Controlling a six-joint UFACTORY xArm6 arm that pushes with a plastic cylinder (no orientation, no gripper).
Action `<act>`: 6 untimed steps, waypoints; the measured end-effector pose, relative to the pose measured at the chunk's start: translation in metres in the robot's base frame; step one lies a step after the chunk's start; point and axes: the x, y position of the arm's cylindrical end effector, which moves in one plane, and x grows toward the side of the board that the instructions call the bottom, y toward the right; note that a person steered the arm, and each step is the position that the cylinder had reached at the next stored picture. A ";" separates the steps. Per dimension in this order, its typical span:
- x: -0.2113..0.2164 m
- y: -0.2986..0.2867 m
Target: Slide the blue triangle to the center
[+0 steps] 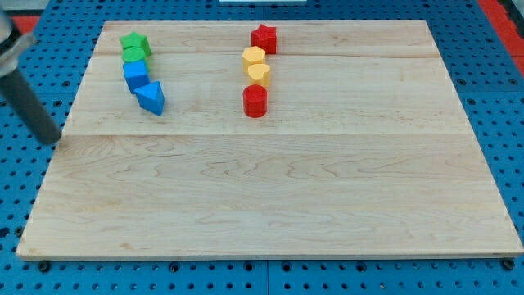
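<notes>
The blue triangle (151, 97) lies on the wooden counter (270, 205) toward the view's upper left, and everything else is easiest placed from it. Touching it up and to the view's left is a blue cube (135, 74), and beyond that cube, farther toward the view's top, sit a green block (133, 56) of unclear shape and a green star (134, 40), the four forming a short slanted column. Well to the triangle's right stands a second column: a red cylinder (255, 101) nearly level with the triangle, then a yellow heart and a yellow hexagonal block (259, 74) (254, 56) above it, and a red star (264, 37) at the top. There is no claw here to be wide, narrow or holding anything; the arm ends in a dark rod, and my tip (52, 139) sits off the counter's left edge, to the triangle's left and somewhat lower in the view, well apart from it and touching no block. The board's middle lies to the triangle's right and toward the view's bottom, so the triangle sits roughly between my tip and the goal. In my judgement the tip should come in on the triangle's upper-left side, where the blue cube crowds it, making a clean push awkward.
</notes>
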 end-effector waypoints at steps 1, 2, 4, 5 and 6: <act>-0.053 0.022; -0.061 0.108; -0.052 0.158; -0.045 0.180; -0.044 0.145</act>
